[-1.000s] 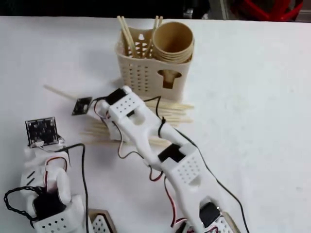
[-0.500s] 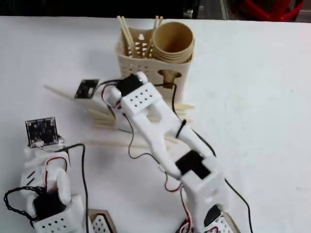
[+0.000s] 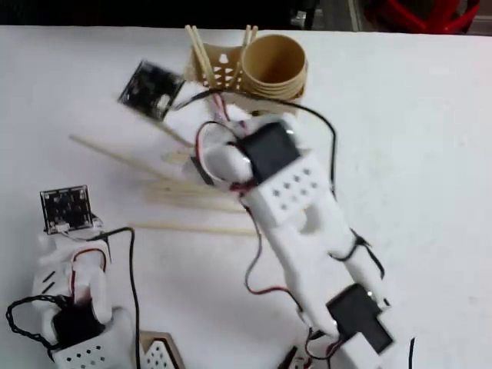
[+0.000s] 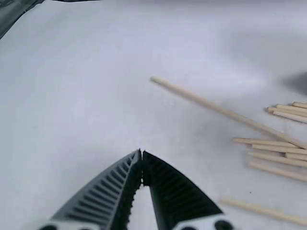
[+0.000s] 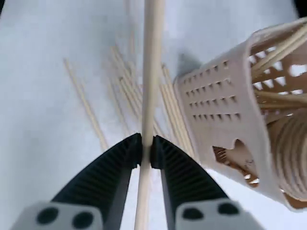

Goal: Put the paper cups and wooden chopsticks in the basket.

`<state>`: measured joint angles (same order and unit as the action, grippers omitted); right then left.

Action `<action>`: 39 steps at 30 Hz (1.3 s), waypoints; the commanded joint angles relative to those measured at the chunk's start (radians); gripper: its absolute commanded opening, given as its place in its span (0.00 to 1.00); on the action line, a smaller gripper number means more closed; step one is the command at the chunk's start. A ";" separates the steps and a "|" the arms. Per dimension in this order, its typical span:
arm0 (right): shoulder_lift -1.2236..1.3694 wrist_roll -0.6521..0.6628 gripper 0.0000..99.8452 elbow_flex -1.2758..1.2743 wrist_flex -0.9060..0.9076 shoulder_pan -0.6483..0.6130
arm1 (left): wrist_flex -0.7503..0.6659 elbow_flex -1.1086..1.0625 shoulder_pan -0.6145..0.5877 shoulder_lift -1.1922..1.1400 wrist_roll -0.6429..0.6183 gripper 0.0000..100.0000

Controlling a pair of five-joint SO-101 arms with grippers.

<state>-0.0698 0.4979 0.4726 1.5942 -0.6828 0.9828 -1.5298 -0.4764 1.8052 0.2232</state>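
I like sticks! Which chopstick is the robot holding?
The one chopstick pinched in the right gripper; the other chopsticks lie loose on the table or stand in the basket.

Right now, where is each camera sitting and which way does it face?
High view: fixed above the table, looking down on the basket, paper cups and loose chopsticks; the left arm and right arm show.
Left wrist view: on the left arm, facing across the table; the shut left gripper shows.
Right wrist view: on the right arm, looking past the right gripper, shut on one chopstick, to the basket.
Shared: all three show loose chopsticks; high and right wrist views share the basket.
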 commanded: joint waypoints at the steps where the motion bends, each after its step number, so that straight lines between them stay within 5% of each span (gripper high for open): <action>1: -0.059 -0.075 0.02 0.150 -0.090 0.051 | 0.003 0.006 -0.008 0.010 0.014 0.02; 18: 0.202 -0.118 0.02 0.239 -0.872 0.139 | 0.003 0.006 -0.008 0.010 0.014 0.02; 35: 0.429 -0.333 0.03 0.236 -0.811 0.252 | 0.003 0.006 -0.008 0.010 0.044 0.02; 39: 0.418 -0.339 0.12 0.253 -0.728 0.249 | 0.003 0.006 -0.008 0.010 0.044 0.02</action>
<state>0.3767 0.1711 0.6736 0.8147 -0.4419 0.9828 -1.5298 -0.4764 1.8052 0.2539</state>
